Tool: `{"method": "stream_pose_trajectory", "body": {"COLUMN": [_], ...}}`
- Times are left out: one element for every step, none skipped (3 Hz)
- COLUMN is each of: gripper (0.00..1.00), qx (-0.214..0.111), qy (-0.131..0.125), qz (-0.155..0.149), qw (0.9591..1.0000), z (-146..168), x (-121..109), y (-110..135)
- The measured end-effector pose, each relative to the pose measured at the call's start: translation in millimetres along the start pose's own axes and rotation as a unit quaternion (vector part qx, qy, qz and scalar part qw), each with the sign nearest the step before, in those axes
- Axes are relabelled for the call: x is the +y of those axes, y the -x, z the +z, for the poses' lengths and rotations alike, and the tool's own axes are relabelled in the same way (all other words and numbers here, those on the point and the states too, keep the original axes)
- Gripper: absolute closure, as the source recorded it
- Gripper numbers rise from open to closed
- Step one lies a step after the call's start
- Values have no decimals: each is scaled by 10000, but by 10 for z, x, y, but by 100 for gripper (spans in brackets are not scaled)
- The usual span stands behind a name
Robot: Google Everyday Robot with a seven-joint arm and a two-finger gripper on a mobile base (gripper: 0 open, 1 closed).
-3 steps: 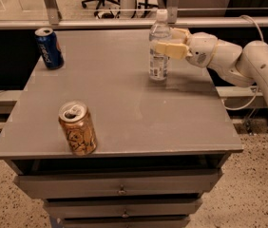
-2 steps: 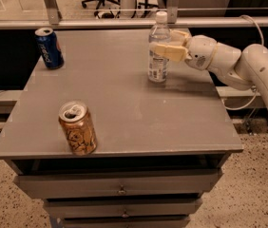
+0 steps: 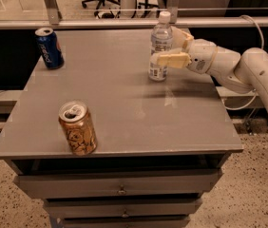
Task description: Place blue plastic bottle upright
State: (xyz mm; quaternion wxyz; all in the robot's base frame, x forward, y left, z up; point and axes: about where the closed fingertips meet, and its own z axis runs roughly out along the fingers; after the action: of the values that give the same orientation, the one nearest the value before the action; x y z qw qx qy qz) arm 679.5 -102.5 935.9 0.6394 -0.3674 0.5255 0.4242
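Note:
The blue plastic bottle point(image 3: 158, 69) is clear with a white cap and a pale label. It stands upright on the grey table point(image 3: 124, 103), at the back right. My gripper point(image 3: 166, 49) reaches in from the right and is open around the bottle at mid height. One cream finger point(image 3: 173, 60) lies across the bottle's near side and the other sits behind it. The bottle's base appears to rest on the tabletop.
A dark blue Pepsi can point(image 3: 49, 47) stands at the back left corner. An open golden-brown can point(image 3: 77, 128) stands near the front left edge. The table has drawers point(image 3: 119, 186) below. A rail and an office chair lie behind it.

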Motion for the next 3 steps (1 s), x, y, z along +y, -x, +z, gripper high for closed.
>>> {"method": "stream_pose_trajectory", "body": {"gripper": [0, 0, 0], "qx": [208, 1008, 1578], "qy": [-6, -122, -303], "qz": [-96, -478, -793], "qw": [9997, 9937, 9838], "z": [-74, -477, -896], "x": [-17, -200, -361], "y": [17, 129, 250]}}
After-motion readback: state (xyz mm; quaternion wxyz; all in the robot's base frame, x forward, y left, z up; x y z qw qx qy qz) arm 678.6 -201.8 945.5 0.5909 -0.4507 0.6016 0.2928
